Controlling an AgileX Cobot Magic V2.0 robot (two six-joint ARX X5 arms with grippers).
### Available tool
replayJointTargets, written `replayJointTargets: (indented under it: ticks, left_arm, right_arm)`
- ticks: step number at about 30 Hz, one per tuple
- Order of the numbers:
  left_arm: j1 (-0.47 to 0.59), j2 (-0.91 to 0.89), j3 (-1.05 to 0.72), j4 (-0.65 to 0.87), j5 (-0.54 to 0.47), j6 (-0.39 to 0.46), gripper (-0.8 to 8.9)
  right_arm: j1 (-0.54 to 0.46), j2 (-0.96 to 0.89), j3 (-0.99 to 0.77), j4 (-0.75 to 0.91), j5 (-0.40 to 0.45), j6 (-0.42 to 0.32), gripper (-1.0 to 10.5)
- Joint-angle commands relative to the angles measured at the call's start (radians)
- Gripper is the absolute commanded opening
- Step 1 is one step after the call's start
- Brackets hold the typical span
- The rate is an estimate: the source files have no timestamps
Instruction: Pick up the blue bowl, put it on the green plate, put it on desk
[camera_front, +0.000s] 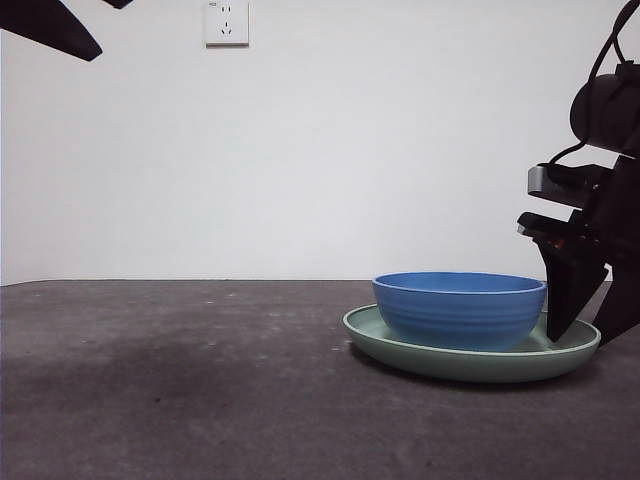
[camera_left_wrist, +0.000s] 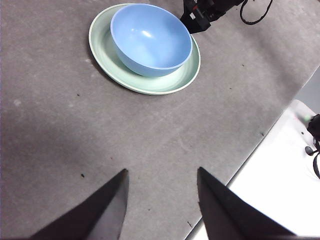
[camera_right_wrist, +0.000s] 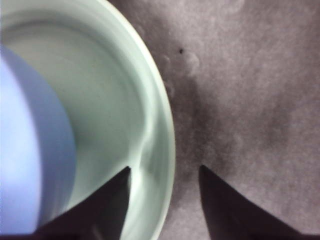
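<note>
Blue bowl (camera_front: 459, 309) seated inside the green plate (camera_front: 474, 362), both resting on the desk (camera_front: 180, 390). Right gripper (camera_front: 585, 325) low at the plate's edge — jaws parted and straddling the rim, one over the plate's inside, one over the desk, gripping nothing. Left gripper (camera_left_wrist: 160, 200) — jaws spread, empty, raised well apart from the plate.

The worktop (camera_front: 180, 380) lies bare and open on the side away from the plate (camera_front: 470, 358), so a tool could pass there freely. The bowl (camera_front: 460, 308) sits in the plate and fills most of it, leaving only a narrow ring of rim. The right tool (camera_front: 592, 325) stands low at the plate's outer edge, one jaw over the rim and one outside, blocking that side. The left tool (camera_left_wrist: 161, 197) hangs high over bare worktop, jaws apart.
</note>
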Motion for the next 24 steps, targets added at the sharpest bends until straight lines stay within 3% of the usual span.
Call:
replayJointTargets:
  ticks: [1,3,16,24]
  left_arm:
    - [-0.006,0.006,0.009,0.005,0.003,-0.002,2.21]
    - [-0.006,0.006,0.008,0.005,0.003,-0.002,2.21]
    - [-0.006,0.006,0.009,0.003,0.003,-0.002,2.21]
    - [-0.006,0.006,0.009,0.005,0.003,-0.001,2.21]
  right_arm:
    - [0.001,0.017,0.016,0.017,0.000,0.008,0.7]
    - [0.001,0.017,0.016,0.021,0.000,0.010,0.1]
    - [-0.001,-0.021,0.017,0.027,-0.006,0.049,0.1]
    - [0.002,-0.129,0.017,0.027,-0.058,0.108,0.1]
